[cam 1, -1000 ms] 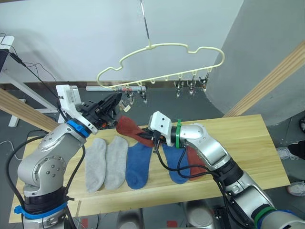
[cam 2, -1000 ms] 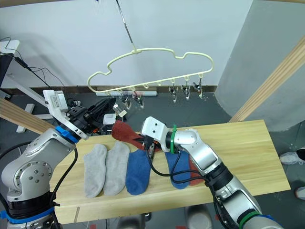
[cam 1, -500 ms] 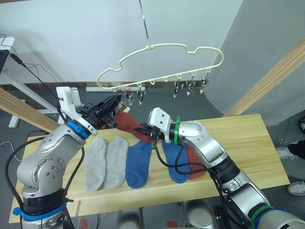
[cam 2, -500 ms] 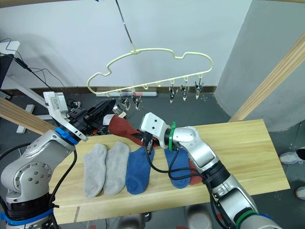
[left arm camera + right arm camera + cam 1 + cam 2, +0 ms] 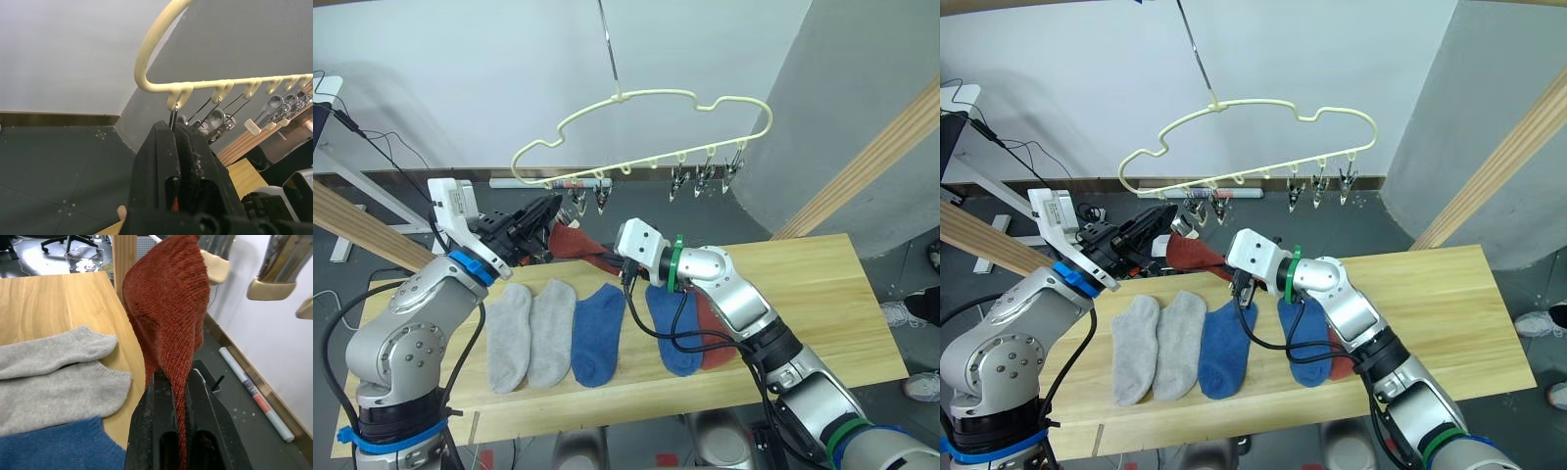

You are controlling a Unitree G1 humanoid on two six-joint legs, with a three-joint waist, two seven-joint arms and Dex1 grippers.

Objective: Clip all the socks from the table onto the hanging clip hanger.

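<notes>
From the head views, we are lifting one rust-red sock [image 5: 579, 245] off the surface [image 5: 822, 284] toward the clip hanger [image 5: 646, 127], which is hanging above the middle of the scene. Our right end effector [image 5: 623, 277] is pinching that sock at its near end, while the far end is rising toward our left end effector [image 5: 548, 217], which is sitting up by the leftmost clips [image 5: 578, 201]. No sock is hanging from the hanger, so we judge the task to be barely begun. Five socks are lying in a row on the surface: two grey socks [image 5: 529, 333] on the left, a blue sock [image 5: 597, 335] in the middle, a second blue sock [image 5: 671, 333] to its right, and a second rust-red sock [image 5: 713, 338] partly tucked under that one.

In the left wrist view, we are seeing what the head views cannot settle: our left end effector is closed tight on the wire of the end clip [image 5: 173, 117], just below the hanger's pale yellow bar.

In the right wrist view, our right end effector's fingers [image 5: 156, 426] are clamped shut on the sock's fabric, with the sock standing up from them toward beige clip tips [image 5: 271, 286]; the grey socks are lying flat beside it.
</notes>
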